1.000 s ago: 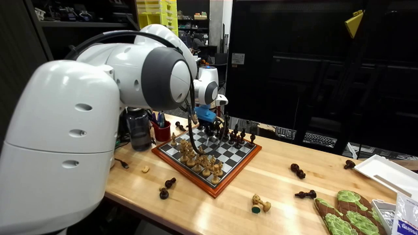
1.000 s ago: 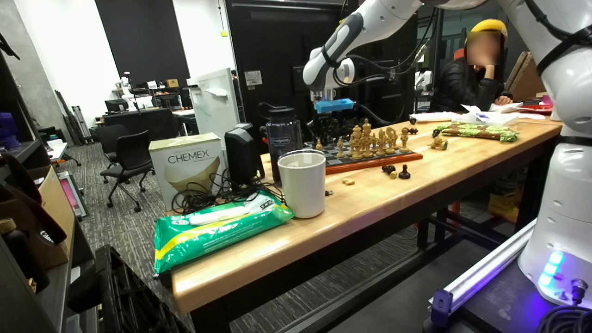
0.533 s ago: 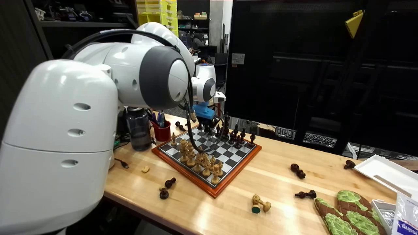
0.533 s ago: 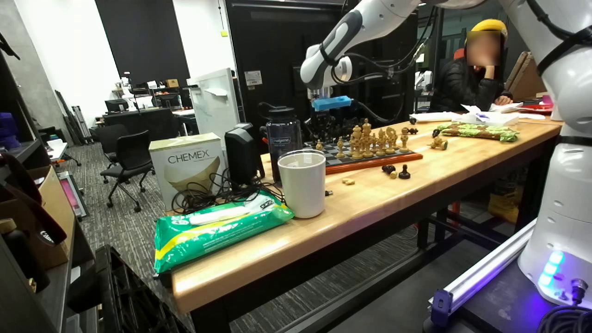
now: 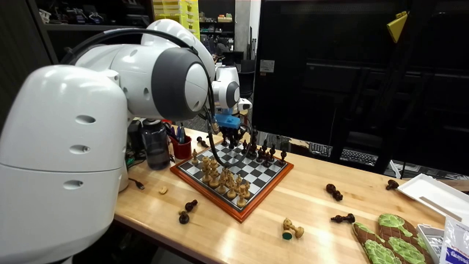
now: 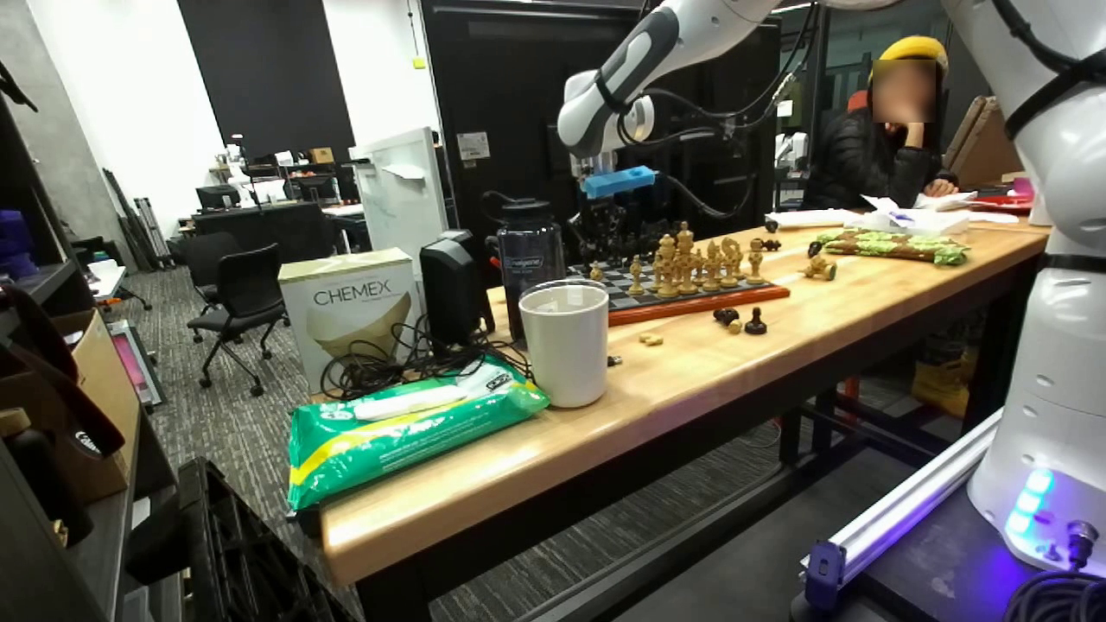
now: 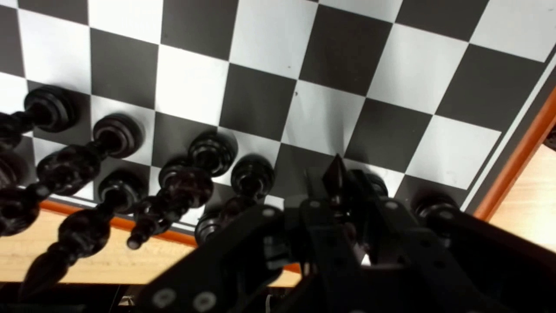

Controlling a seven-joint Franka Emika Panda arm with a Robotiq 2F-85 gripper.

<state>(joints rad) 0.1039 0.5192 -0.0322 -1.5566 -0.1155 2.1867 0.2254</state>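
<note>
A wooden-rimmed chessboard (image 5: 256, 201) lies on the table. My gripper (image 5: 231, 143) is over its far side, among the dark pieces, below a blue block on the wrist. In the wrist view, my gripper (image 7: 336, 184) has its fingers close on both sides of a dark pointed chess piece (image 7: 335, 176), which seems held above the board. The piece's lower part is hidden by the fingers. Several dark pieces (image 7: 71, 169) stand to the left of the fingers, and a dark piece (image 7: 434, 202) stands to the right. Light pieces (image 5: 221, 183) stand on the near side of the board.
A dark water bottle (image 5: 155, 145) and a red pen cup (image 5: 182, 147) stand beside the board. Fallen pieces (image 5: 292, 229) lie on the table. A leaf-patterned mitt (image 5: 397, 238) and a white tray (image 5: 438, 194) lie at one end. A white cup (image 6: 566, 345) stands near the table edge.
My arm and gripper have risen and shifted slightly to the left in both exterior views. The blue block on the wrist is higher above the board. The pieces standing on the board look unmoved.
</note>
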